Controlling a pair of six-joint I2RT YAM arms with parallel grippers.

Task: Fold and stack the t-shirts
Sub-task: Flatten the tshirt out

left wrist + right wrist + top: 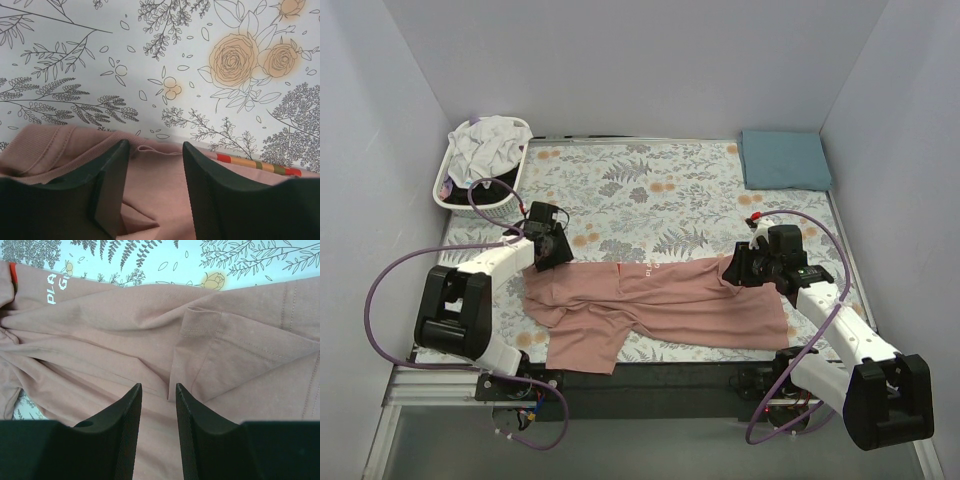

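A large dusty-pink t-shirt (660, 305) lies crumpled along the near part of the table, with white lettering and a red mark near its collar (625, 272). My left gripper (552, 250) is open at the shirt's upper left corner. In the left wrist view the gripper (155, 146) straddles a ribbed pink hem (150, 180) with fabric between the jaws. My right gripper (740, 268) is open over the shirt's upper right part. In the right wrist view the gripper (158, 389) hovers above a folded hem (215, 350). A folded teal-blue t-shirt (783, 158) lies at the far right corner.
A grey-and-orange floral cloth (650, 190) covers the table. A white slatted basket (510, 190) with white and dark clothes (490, 145) stands at the far left corner. Grey walls close in the left, back and right sides.
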